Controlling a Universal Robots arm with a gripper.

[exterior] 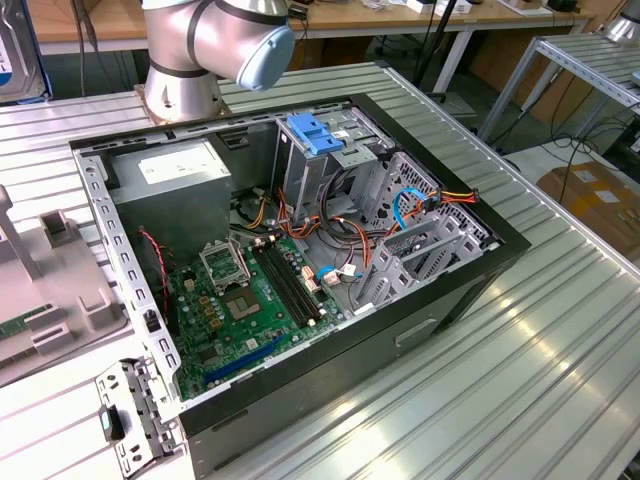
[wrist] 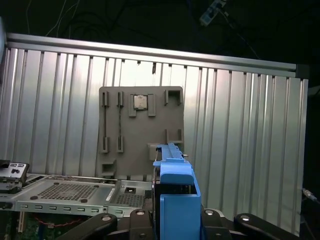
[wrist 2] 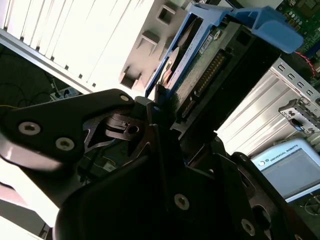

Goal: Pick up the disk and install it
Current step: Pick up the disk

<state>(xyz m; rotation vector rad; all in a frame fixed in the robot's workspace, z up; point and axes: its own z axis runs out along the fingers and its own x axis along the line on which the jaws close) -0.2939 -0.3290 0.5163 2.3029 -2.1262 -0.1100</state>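
Note:
The disk is a flat grey-metal drive with blue plastic side rails. It stands on edge between my black fingers, its connector row facing the camera. In the first wrist view one blue rail of the disk rises from between the finger bases. My gripper is shut on the disk and holds it in the air above the grey fixture plate on the ribbed table. The open computer case lies on its side, with a metal drive cage at its back.
A light-blue slotted bracket tops the drive cage. The grey power supply fills the case's back left corner, and loose cables cross the middle. The grey fixture lies at the exterior view's left. A pendant screen lies nearby.

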